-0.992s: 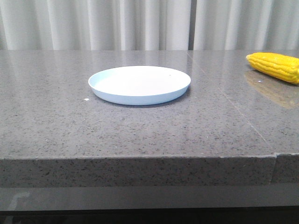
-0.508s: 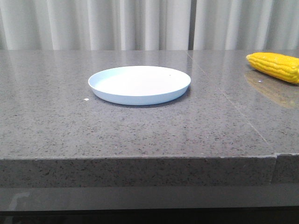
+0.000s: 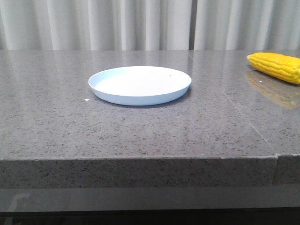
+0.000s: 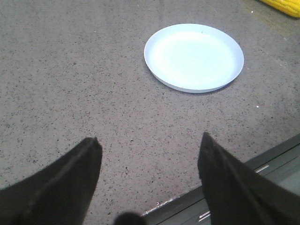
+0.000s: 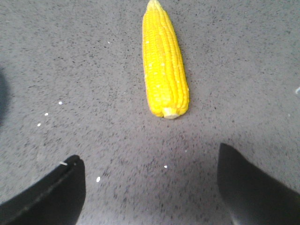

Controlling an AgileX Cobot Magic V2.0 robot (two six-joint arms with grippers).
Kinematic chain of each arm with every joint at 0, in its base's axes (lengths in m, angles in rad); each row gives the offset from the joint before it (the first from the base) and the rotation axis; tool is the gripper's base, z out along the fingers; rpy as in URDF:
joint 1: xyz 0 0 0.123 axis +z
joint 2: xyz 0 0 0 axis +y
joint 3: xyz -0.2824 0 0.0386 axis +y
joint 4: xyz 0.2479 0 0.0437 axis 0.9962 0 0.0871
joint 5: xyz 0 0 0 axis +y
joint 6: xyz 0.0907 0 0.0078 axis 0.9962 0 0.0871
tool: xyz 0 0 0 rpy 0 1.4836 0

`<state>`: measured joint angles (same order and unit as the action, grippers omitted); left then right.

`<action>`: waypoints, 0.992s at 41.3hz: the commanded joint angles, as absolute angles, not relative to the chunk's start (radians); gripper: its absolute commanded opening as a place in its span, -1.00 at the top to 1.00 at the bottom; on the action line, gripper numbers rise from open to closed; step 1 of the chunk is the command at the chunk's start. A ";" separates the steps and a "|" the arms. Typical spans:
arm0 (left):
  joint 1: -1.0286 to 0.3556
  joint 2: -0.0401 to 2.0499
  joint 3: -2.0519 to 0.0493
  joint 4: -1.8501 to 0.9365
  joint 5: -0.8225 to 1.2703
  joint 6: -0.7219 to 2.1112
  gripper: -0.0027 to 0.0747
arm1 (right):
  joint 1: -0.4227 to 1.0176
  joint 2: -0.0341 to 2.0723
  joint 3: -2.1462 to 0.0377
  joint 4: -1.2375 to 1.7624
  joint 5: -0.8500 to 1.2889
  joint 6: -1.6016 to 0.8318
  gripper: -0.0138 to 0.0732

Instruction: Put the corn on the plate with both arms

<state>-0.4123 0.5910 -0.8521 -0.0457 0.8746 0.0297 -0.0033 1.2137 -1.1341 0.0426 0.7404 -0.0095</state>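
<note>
The pale blue-white plate (image 3: 139,85) sits empty near the middle of the grey stone table. It also shows in the left wrist view (image 4: 194,56). The yellow corn (image 3: 276,66) lies on the table at the far right, partly cut by the frame edge. In the right wrist view the corn (image 5: 163,61) lies flat, its pale stub end towards my right gripper (image 5: 150,158), which is open, empty and short of the stub. My left gripper (image 4: 149,142) is open and empty over bare table near the front edge, apart from the plate. Neither gripper shows in the front view.
The table's front edge (image 3: 140,159) runs across the front view, with a seam (image 3: 229,101) in the stone between plate and corn. Small white glints and flecks show in the stone near my right gripper. A white curtain (image 3: 140,23) hangs behind.
</note>
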 commanded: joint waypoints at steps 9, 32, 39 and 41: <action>-0.415 0.596 -0.878 -0.057 0.802 0.020 -0.21 | -0.009 1.450 -1.330 0.000 0.698 -0.048 -0.70; -0.415 0.596 -0.878 -0.057 0.800 0.020 -0.21 | -0.009 1.777 -1.530 0.000 0.654 -0.099 -0.70; -0.415 0.596 -0.878 -0.057 0.800 0.020 -0.21 | -0.009 1.807 -1.530 -0.005 0.637 -0.099 -0.68; -0.415 0.596 -0.878 -0.057 0.800 0.020 -0.21 | -0.009 1.812 -1.530 -0.007 0.635 -0.099 -0.63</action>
<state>-0.4123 0.5910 -0.8521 -0.0457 0.8728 0.0297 -0.0033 1.8536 -1.4939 0.0083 0.6921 -0.0884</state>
